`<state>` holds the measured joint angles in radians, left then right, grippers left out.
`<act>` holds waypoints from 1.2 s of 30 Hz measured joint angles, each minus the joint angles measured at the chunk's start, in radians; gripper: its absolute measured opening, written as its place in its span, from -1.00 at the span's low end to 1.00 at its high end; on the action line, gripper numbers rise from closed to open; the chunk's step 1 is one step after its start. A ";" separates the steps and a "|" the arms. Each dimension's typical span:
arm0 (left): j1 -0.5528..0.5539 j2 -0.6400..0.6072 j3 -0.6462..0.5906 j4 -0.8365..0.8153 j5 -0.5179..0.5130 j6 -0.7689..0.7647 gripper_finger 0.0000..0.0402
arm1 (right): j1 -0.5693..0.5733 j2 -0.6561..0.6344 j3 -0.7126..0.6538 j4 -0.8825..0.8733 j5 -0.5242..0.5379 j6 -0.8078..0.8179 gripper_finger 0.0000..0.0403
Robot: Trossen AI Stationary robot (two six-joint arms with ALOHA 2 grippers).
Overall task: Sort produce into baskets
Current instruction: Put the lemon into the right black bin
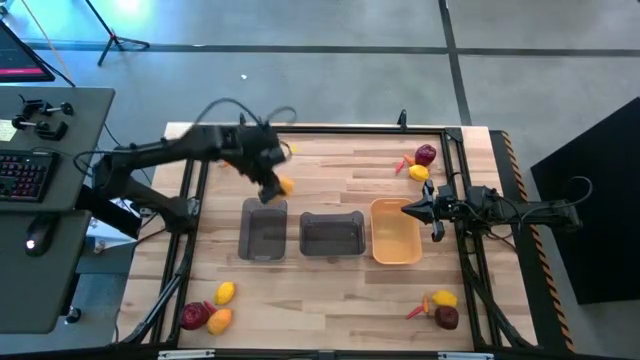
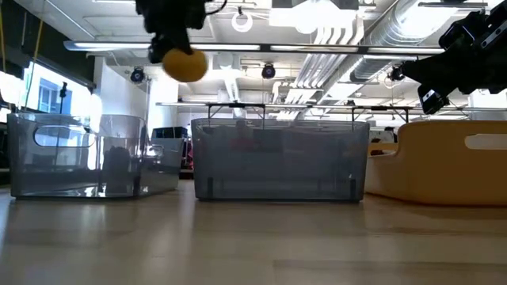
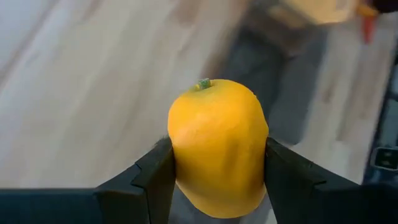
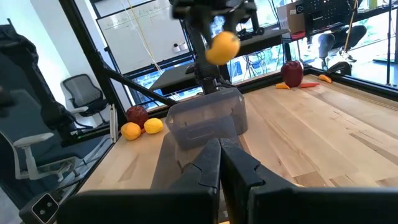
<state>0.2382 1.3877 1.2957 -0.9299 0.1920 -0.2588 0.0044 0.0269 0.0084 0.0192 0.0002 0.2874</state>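
My left gripper [image 1: 272, 187] is shut on an orange, held in the air just beyond the far end of the left grey basket [image 1: 265, 228]; the orange also shows in the low view [image 2: 184, 65] and the right wrist view [image 4: 222, 46]. The middle grey basket [image 1: 332, 236] and the orange basket [image 1: 394, 232] stand in a row with it. My right gripper [image 1: 408, 210] is shut and empty, above the orange basket's far right part. My left gripper pinches the orange's two opposite sides [image 3: 177, 155] between its two fingers [image 3: 155, 171], across its middle. The fingers point down from above. The orange is lifted clear of the table, its stem end [image 3: 204, 83] pointing away from the wrist.
Fruit lies in the corners: an apple, lemon and pepper at the far right [image 1: 421, 161], the same kinds at the near right [image 1: 441, 308], an apple, lemon and orange at the near left [image 1: 212, 310]. A black frame rims the table [image 1: 470, 270].
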 joint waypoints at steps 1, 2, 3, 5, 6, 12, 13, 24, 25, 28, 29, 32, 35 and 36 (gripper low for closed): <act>-0.035 0.009 -0.022 0.077 -0.004 -0.014 -0.08 | 0.000 0.000 0.000 0.000 0.000 0.000 -1.00; -0.066 0.022 -0.042 0.156 -0.015 -0.022 -0.08 | 0.000 0.000 0.000 0.000 0.000 0.000 -1.00; -0.094 0.036 -0.062 0.243 -0.025 -0.026 -0.07 | 0.000 0.000 0.000 0.000 0.000 0.000 -1.00; -0.141 0.072 -0.087 0.398 -0.047 -0.009 -0.07 | 0.000 0.000 0.000 0.000 0.000 0.000 -1.00; -0.158 0.091 -0.089 0.448 -0.049 0.002 -0.07 | 0.000 0.000 0.000 0.000 0.000 0.000 -1.00; -0.203 0.164 -0.089 0.560 -0.053 0.022 -0.07 | 0.000 0.000 0.000 0.000 0.000 0.000 -1.00; -0.202 0.172 -0.089 0.555 -0.053 0.031 -0.07 | 0.000 0.000 0.000 0.000 0.000 0.000 -1.00; -0.185 0.198 -0.088 0.510 -0.048 -0.027 0.28 | 0.000 0.000 0.000 0.000 0.000 0.000 -1.00; -0.185 0.197 -0.088 0.505 -0.047 -0.021 0.35 | 0.000 0.000 0.000 0.000 0.000 0.000 -1.00; -0.185 0.196 -0.088 0.454 -0.043 0.005 0.54 | 0.000 0.000 0.000 0.000 0.000 0.000 -1.00; -0.185 0.196 -0.088 0.444 -0.040 0.013 0.58 | 0.000 0.000 0.000 0.000 0.000 0.000 -1.00; -0.185 0.196 -0.088 0.435 -0.023 0.016 0.62 | 0.000 0.000 0.000 0.000 0.000 0.000 -1.00; -0.182 0.186 -0.088 0.424 0.033 -0.002 0.61 | 0.000 0.000 0.000 0.000 0.000 0.000 -1.00; -0.179 0.178 -0.088 0.416 0.053 -0.002 0.61 | 0.000 0.000 0.000 0.000 0.000 0.000 -1.00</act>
<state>0.0596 1.5661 1.2076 -0.5142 0.2452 -0.2604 0.0044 0.0269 0.0086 0.0190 0.0002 0.2874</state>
